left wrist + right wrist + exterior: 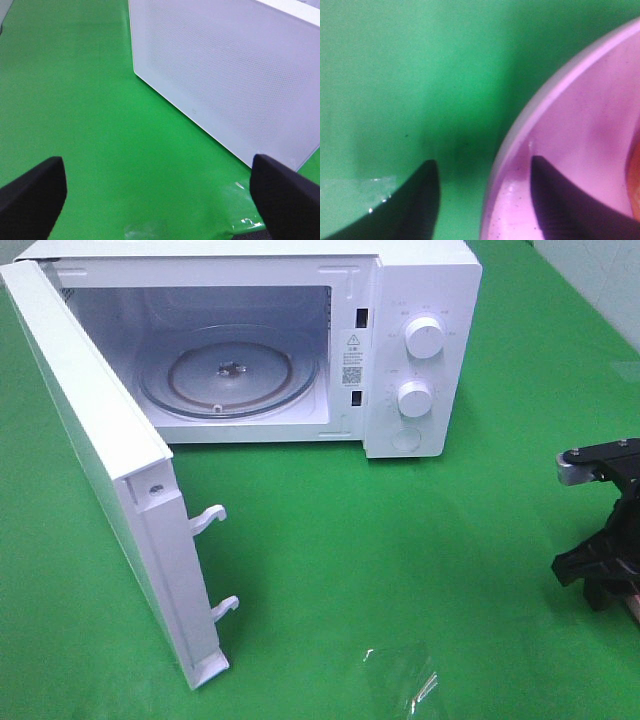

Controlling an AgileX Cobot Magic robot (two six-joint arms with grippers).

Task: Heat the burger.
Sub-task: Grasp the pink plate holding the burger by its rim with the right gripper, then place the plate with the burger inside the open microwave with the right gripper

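One left pincer [156,159] gapes wide, with one white microwave door [225,75] just ahead of it. One right pincer [484,160] stands parted astride the rim of one pink plate [580,125]; one burger [636,185], only a reddish sliver showing, lies beyond the jaw over the plate

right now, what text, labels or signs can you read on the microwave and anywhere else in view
No text can be read as words.
Sticker on the front frame of the microwave: a warning triangle sign; its print and code square are too small.
Markings around the upper knob and lower knob: too blurred.
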